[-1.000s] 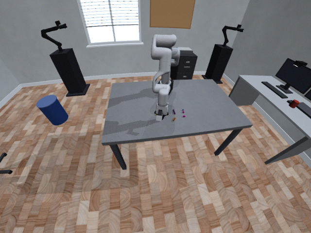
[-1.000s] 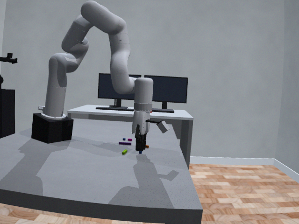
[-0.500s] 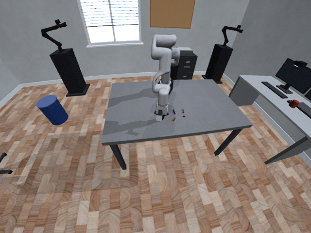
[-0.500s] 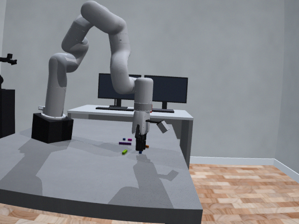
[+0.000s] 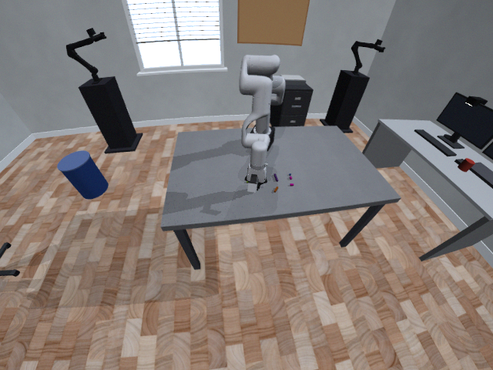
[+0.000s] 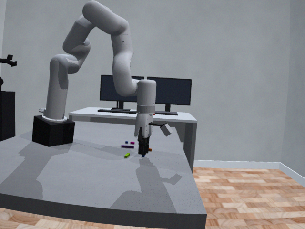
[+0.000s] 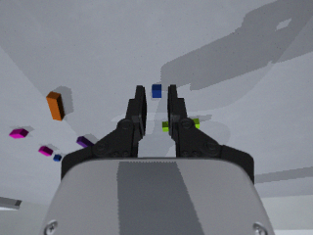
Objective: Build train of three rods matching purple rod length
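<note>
My gripper (image 7: 156,96) points straight down over the table, its fingers narrowly apart with nothing between them. A small blue rod (image 7: 156,90) shows just past the fingertips; in the exterior view it sits right under them (image 6: 143,155). The lime rod (image 6: 127,154) lies just left of the gripper and is partly hidden behind the fingers in the wrist view (image 7: 196,123). The purple rod (image 6: 127,146) lies behind it. The orange rod (image 7: 56,105) lies apart to the side. Two magenta rods (image 7: 19,132) (image 7: 45,150) and a second blue rod (image 7: 58,158) lie farther off.
The arm's black base (image 6: 53,131) stands at the back of the grey table (image 5: 270,175). The rods lie in a loose cluster near the table's middle (image 5: 283,181). A desk with monitors (image 6: 147,93) stands beyond the table's far edge.
</note>
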Controlling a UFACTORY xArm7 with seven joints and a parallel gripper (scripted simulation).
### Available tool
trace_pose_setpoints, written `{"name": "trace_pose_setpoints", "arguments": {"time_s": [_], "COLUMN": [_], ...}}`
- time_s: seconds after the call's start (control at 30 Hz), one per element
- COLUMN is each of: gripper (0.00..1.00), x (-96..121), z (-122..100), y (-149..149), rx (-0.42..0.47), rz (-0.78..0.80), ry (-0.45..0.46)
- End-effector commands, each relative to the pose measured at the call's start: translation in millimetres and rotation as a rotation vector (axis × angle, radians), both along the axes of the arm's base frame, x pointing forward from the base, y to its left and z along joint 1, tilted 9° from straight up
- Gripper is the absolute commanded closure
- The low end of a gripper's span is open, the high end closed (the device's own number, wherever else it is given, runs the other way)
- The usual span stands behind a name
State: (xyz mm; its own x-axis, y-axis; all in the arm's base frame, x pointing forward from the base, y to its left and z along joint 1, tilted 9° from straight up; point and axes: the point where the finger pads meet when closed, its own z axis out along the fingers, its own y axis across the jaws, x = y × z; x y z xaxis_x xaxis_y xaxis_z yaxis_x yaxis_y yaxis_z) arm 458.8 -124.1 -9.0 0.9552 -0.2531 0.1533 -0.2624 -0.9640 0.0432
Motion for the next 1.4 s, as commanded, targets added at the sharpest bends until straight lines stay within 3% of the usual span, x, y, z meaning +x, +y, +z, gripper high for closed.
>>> {"name": "trace_pose_setpoints", "arguments": {"time_s": [0.0,1.37], "gripper": [0.76,0.76], "x": [1.6,3.2], "z": [-0.8,-11.7], "y": [-0.4,-1.3], "rx": [-0.001,-0.001], "rz": [0.000,0.000], "ry": [-0.004,-0.004]}}
